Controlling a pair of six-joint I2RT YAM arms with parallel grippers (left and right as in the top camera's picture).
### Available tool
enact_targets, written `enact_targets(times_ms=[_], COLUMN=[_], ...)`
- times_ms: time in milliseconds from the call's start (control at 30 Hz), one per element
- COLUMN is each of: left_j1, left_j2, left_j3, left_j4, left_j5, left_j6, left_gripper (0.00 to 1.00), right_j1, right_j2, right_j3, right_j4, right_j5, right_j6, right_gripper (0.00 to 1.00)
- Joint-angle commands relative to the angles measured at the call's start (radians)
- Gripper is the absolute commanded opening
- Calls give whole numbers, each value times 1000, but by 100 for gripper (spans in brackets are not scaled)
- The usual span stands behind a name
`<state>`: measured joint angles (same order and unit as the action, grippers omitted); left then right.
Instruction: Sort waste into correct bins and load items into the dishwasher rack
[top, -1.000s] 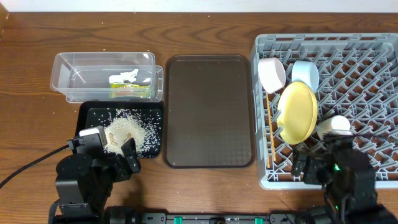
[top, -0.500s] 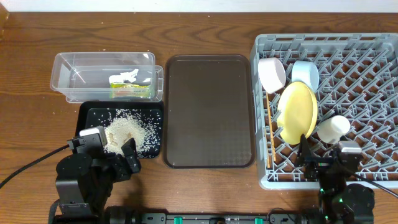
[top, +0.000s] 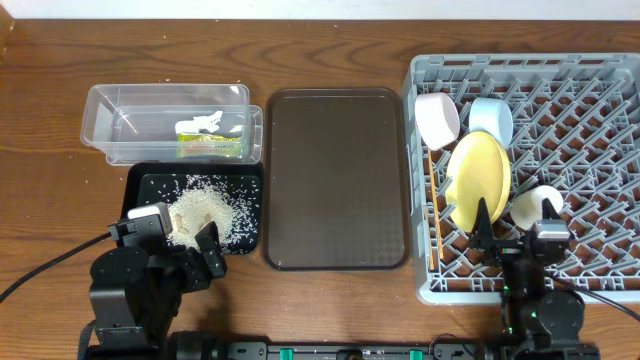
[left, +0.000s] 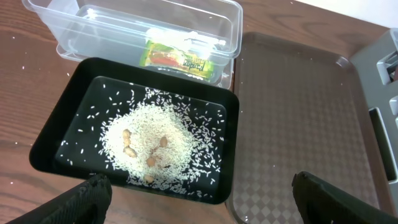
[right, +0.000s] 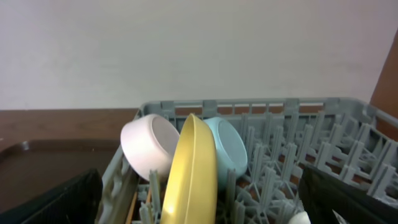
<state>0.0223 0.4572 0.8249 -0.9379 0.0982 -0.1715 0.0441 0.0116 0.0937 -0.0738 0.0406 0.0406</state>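
The grey rack (top: 560, 100) holds the white bowl (top: 436, 118), blue bowl (top: 491, 117), yellow plate (top: 478, 180), white cup (top: 535, 205) and chopsticks (top: 435, 215). My right gripper (top: 515, 243) is open and empty at the rack's front edge, facing the plate (right: 193, 174), white bowl (right: 149, 146) and blue bowl (right: 227, 146). The clear tub (top: 120, 105) holds the wrapper (top: 210, 147) and tissue (top: 210, 122). Rice (top: 200, 208) lies in the black tray (top: 140, 180). My left gripper (left: 199, 199) is open and empty, just in front of the black tray (left: 81, 81).
The brown serving tray (top: 335, 180) lies between the bins and the rack. A few brown nut-like bits sit in the rice (left: 155, 140). The left arm's cable runs off to the left front.
My right arm has moved forward toward the white cup and yellow plate. The cup stays in the rack. The left arm has not moved.
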Motion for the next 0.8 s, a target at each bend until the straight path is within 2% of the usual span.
enact_targets(times_ms=[0, 167, 300, 767], left_j1=[-2, -2, -2, -2], left_j2=[-1, -1, -1, -1], left_j3=[-8, -8, -8, -8], left_j4=[1, 1, 1, 1], left_j5=[-1, -1, -1, -1], left_j6=[3, 2, 3, 3], left_gripper=[96, 96, 96, 96], right_j1=[-11, -11, -11, -11], right_j2=[-6, -6, -5, -4], right_j3=[-72, -88, -89, -88], right_j4=[82, 91, -1, -1], right_j5=[-4, -8, -42, -48], right_j6=[-17, -63, -76, -75], right_gripper=[98, 99, 99, 99])
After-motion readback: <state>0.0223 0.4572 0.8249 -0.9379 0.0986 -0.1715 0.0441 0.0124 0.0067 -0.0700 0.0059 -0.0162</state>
